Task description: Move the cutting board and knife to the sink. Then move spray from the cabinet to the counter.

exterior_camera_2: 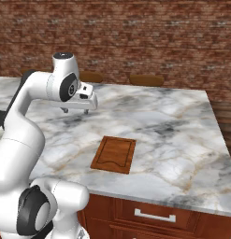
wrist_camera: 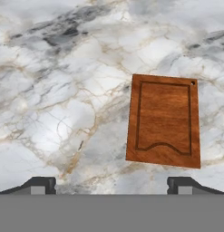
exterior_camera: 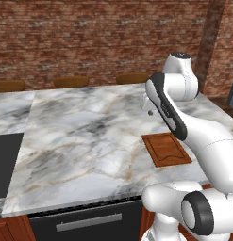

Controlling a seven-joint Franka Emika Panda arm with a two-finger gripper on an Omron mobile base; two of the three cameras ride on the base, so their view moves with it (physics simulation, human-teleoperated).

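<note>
Fingertips (wrist_camera: pixel 39 185) of my gripper (exterior_camera_2: pixel 75 111) sit at the bottom of the hand view, jaws spread wide with nothing between them. I see the gripper raised above the counter (exterior_camera_2: pixel 173 126), clear of the marble. Beyond the jaws, the cutting board (wrist_camera: pixel 164 120) lies flat on the counter, apart from both fingers, its darker groove visible inside the rim. From the base views I place the board (exterior_camera: pixel 165 149) near the counter's front edge, beside the arm; wooden drawer fronts (exterior_camera_2: pixel 154 214) show below that edge

The arm (exterior_camera: pixel 184 127) leaves the cutting board's (exterior_camera: pixel 166 149) right corner in view.
</note>
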